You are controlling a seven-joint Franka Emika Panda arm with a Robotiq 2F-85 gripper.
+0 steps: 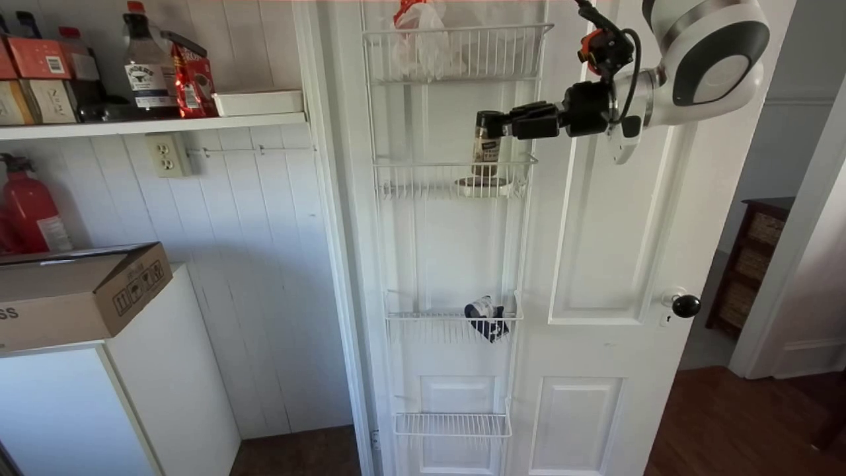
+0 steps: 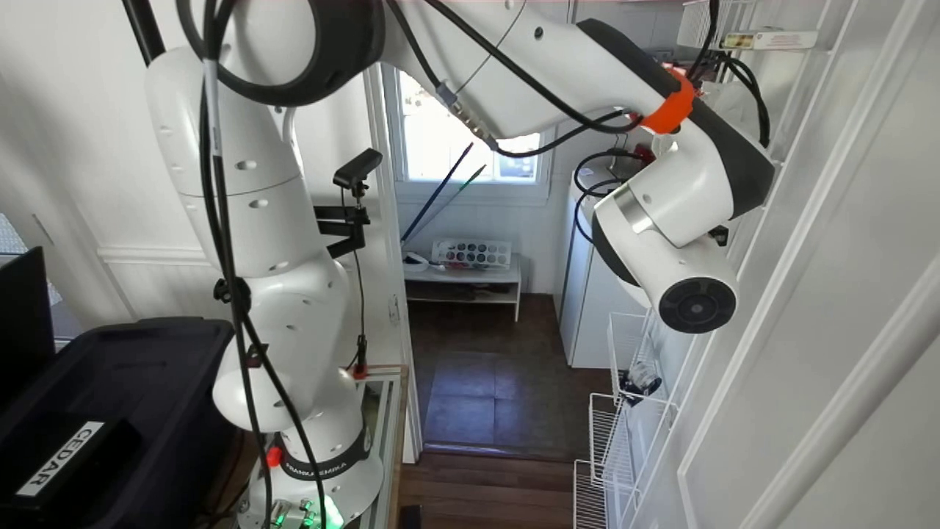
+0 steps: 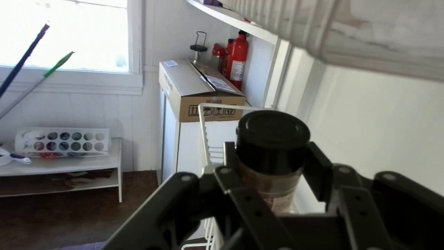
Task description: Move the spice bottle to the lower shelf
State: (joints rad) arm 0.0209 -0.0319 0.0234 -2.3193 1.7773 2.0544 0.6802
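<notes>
The spice bottle [image 1: 486,151], with a black cap and amber body, is upright at the second tier [image 1: 423,165] of the white wire rack. Its base is just above or on a pale round dish [image 1: 477,189]; I cannot tell which. My gripper [image 1: 501,125] reaches in from the side at cap height. In the wrist view my gripper [image 3: 272,152] has a finger against each side of the spice bottle [image 3: 272,135], around the cap and upper body. The lower shelf [image 1: 423,318] is the third tier, well below. In an exterior view the arm's wrist [image 2: 675,272] hides gripper and bottle.
A black-and-white object [image 1: 487,318] lies at the right end of the lower shelf. The top basket [image 1: 456,80], with a plastic bag [image 1: 426,43], hangs above the gripper. A fourth tier [image 1: 453,426] is lowest. The rack is on a white door [image 1: 595,231] with a black knob [image 1: 686,305].
</notes>
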